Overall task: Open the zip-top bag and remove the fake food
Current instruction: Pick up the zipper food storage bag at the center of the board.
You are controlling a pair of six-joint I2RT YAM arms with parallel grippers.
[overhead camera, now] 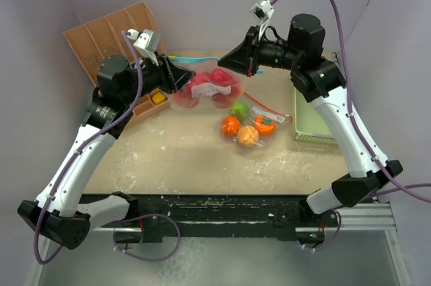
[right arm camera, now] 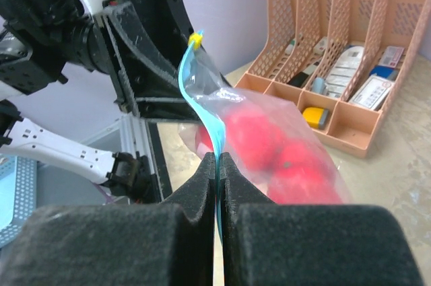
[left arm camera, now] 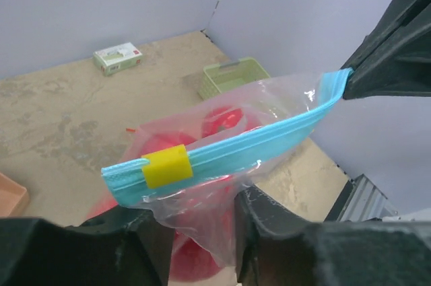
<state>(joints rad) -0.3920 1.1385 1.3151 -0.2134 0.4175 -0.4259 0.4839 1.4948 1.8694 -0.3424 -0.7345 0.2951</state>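
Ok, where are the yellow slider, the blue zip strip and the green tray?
yellow slider [left arm camera: 167, 167], left wrist view, front face.
blue zip strip [left arm camera: 269, 136], left wrist view, mid-length.
green tray [left arm camera: 227, 77], left wrist view, near wall.

Beige, scuffed bench [overhead camera: 188, 158]; mid-bench a cluster of fake food [overhead camera: 248, 136], one green, three orange; pale green tray [overhead camera: 313, 124] at the right edge; peach organiser [overhead camera: 111, 40] far left.
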